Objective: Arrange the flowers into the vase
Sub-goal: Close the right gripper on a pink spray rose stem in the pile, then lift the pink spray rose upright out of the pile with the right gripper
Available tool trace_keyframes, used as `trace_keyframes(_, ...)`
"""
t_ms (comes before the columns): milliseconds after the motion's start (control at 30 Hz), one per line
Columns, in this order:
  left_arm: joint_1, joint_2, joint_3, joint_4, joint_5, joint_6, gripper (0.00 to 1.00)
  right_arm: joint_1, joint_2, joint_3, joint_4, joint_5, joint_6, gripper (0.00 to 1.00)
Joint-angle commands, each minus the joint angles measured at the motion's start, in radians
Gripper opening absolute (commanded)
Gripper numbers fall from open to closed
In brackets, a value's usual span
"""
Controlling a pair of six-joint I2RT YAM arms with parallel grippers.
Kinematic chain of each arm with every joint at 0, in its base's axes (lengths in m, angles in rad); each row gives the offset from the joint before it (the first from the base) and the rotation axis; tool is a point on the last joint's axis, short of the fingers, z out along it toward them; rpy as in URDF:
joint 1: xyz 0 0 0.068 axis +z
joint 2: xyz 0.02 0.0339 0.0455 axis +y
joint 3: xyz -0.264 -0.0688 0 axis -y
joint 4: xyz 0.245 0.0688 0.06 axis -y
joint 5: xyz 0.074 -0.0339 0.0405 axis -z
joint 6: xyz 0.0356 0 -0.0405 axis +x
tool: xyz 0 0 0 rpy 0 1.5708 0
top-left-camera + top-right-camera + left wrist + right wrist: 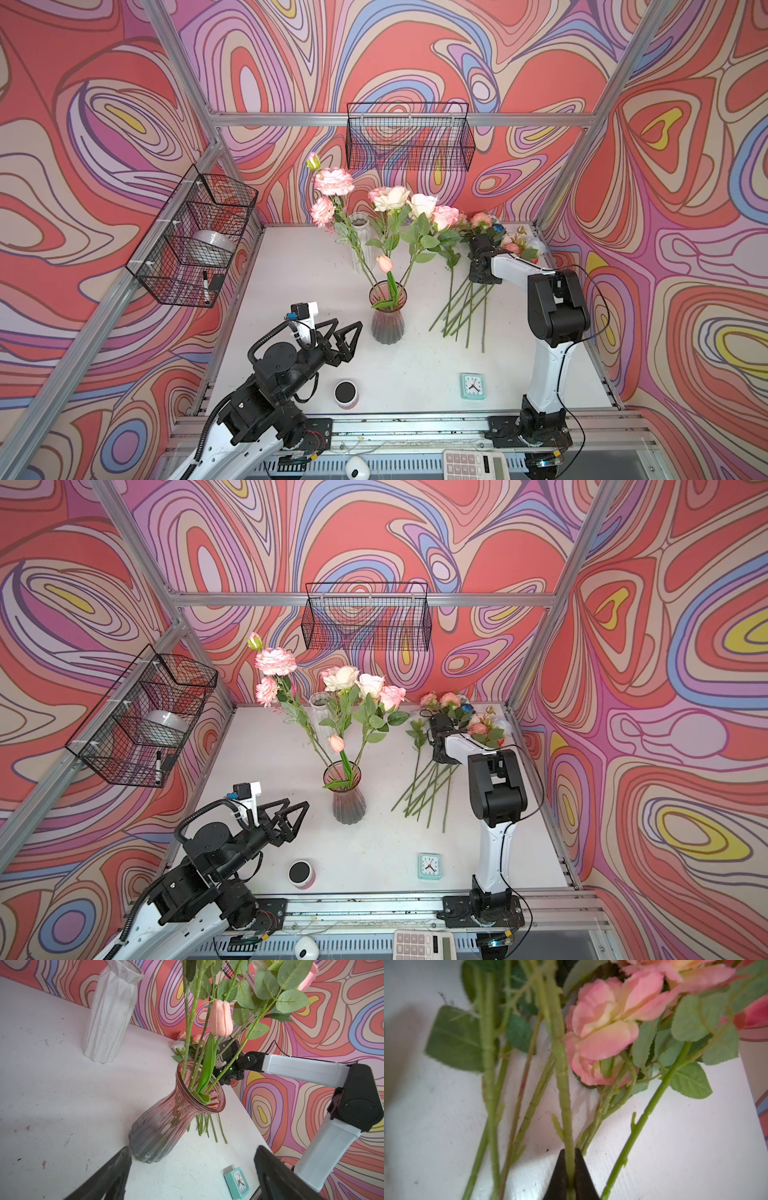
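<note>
On the worktop (415, 365), far right, the right gripper (570, 1167) pinches one stem (562, 1084) among the loose flowers (461, 303), for transfer to the central vase (387, 316); the left gripper (347, 332) hovers near-left, jaws wide

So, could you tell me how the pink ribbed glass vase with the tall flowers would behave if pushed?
The pink ribbed glass vase probably tips readily: its long-stemmed flowers spread high above the rim. It looks like glass, so likely fragile, and may slide on the smooth white table.
</note>
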Motion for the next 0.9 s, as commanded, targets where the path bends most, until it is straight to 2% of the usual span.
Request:
trace_keyframes(0,0.006,0.003,-0.011,-0.007,0.009,-0.008,0.94,0.0,-0.087,-0.036,0.03,0.022,0.003,0.01)
trace_keyframes(200,0.006,0.011,-0.005,0.001,0.015,-0.011,0.94,0.0,-0.209,-0.098,0.045,0.01,0.017,0.0)
trace_keyframes(400,0.005,0.004,0.004,-0.001,0.02,-0.017,0.94,0.002,-0.348,-0.175,0.054,-0.054,0.055,0.0)
trace_keyframes(767,0.006,-0.022,0.033,-0.043,0.01,-0.013,0.94,0.057,-0.759,-0.307,0.054,-0.086,0.091,0.0)
trace_keyframes(867,0.006,-0.03,0.044,-0.065,0.001,-0.001,0.94,0.078,-0.875,-0.32,0.077,-0.133,0.083,0.0)
